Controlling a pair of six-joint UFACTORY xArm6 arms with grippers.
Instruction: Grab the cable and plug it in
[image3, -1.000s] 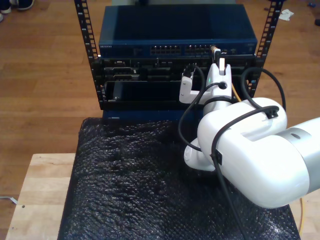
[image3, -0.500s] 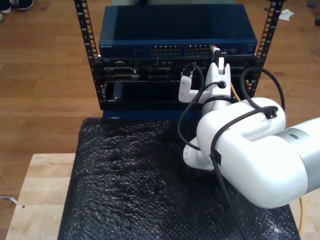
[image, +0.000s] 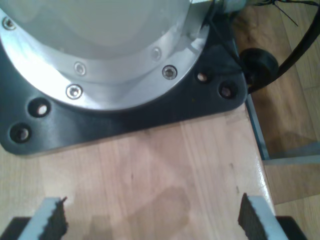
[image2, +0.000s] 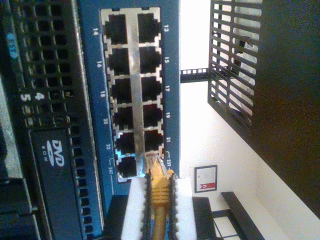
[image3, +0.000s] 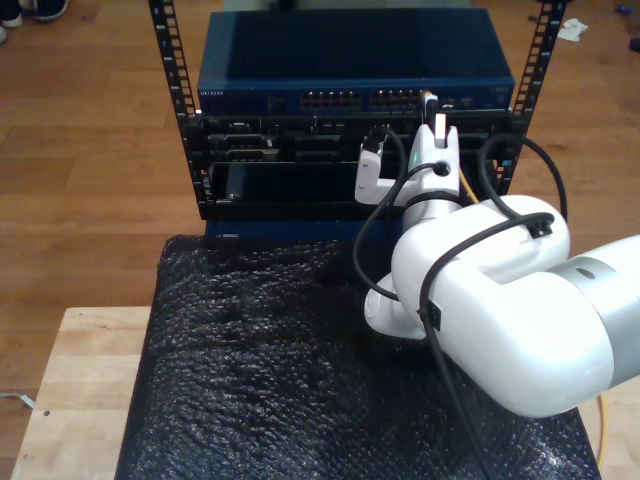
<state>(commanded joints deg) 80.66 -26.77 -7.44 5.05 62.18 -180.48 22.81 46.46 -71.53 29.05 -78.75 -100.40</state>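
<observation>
The yellow-orange cable (image2: 159, 197) is pinched between the white fingers (image2: 134, 200) of my second gripper (image2: 159, 186). Its clear plug (image2: 153, 162) sticks out ahead of the fingers and sits at the mouth of the end sockets numbered 23 and 24 in the blue switch's port block (image2: 132, 90). In the exterior view my second gripper (image3: 432, 108) reaches up to the ports at the right of the switch (image3: 350, 95), and the cable (image3: 466, 187) trails down behind the wrist. My first gripper (image: 150, 220) is open over bare wood, with nothing between its fingers.
The switch sits in a black rack (image3: 170, 70) above dark server units, one with a DVD drive (image2: 57, 170). Black bubble wrap (image3: 270, 370) covers the wooden table (image3: 80, 390). A round arm base on a black plate (image: 115, 115) stands ahead of my first gripper.
My second arm has crept a little toward the rack and slightly to the exterior view's left, still holding the cable.
</observation>
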